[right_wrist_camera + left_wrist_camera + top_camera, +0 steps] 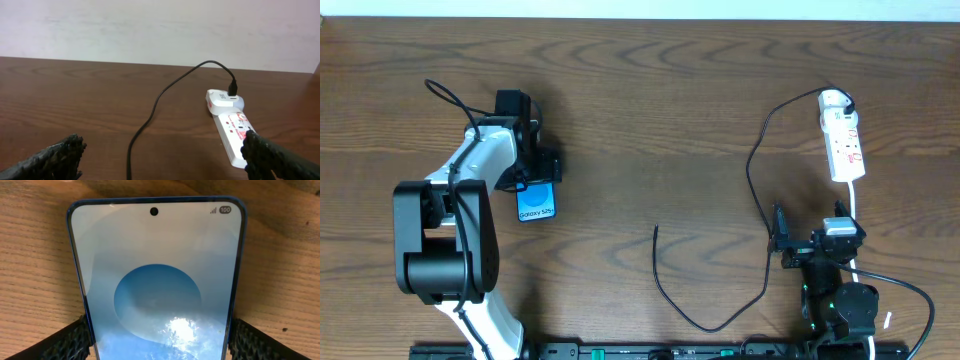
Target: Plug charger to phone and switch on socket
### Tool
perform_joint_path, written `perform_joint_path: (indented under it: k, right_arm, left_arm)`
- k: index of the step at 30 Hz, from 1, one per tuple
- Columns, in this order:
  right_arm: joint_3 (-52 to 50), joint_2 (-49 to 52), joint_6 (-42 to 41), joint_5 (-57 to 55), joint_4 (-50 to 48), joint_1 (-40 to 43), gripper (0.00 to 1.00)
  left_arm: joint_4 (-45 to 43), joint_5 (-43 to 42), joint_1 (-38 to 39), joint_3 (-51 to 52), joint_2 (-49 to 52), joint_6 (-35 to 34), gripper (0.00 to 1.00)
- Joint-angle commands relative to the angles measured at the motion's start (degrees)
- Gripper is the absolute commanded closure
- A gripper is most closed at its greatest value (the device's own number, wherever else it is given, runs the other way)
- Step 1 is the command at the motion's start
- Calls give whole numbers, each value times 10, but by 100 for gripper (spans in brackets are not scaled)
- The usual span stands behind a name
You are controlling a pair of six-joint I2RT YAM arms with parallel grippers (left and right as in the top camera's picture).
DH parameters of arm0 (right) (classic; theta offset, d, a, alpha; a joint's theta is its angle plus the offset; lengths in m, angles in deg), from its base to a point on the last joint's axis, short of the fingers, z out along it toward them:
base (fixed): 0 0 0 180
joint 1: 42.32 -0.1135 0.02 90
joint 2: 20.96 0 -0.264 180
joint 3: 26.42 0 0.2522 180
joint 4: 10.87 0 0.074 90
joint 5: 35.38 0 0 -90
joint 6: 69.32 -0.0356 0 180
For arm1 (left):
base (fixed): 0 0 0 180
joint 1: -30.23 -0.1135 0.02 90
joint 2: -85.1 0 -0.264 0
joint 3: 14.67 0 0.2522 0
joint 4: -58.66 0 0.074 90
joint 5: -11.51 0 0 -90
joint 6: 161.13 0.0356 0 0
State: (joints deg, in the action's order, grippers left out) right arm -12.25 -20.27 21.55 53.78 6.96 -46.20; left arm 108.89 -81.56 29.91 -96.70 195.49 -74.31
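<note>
The phone [537, 204], black-framed with a blue screen, lies on the table at the left. It fills the left wrist view [157, 270]. My left gripper [537, 186] has a finger against each long edge of the phone [157, 342] and is closing on it. The charger's black cable [756, 190] runs from an adapter on the socket [843, 135], loops down the table and ends in a free tip [655, 229] at mid table. My right gripper [812, 230] is open and empty, below the socket. In the right wrist view the cable [150, 117] lies between its fingers [162, 155] and the socket [231, 130] is by the right finger.
The socket's thicker white cord [857, 200] runs down past my right arm. A pale wall [150, 25] stands behind the table's far edge. The dark wooden tabletop [650, 130] lies between the arms.
</note>
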Motion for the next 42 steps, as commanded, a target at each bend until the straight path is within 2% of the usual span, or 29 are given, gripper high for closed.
perform_joint_path:
  k: [1,42]
  right_arm:
    - [-1,-4,3,3,2,-1,1]
    - [-1,-4,3,3,2,-1,1]
  left_arm:
    - [1,8,-2,14,9,-1,14]
    - [1,8,-2,14,9,-1,26]
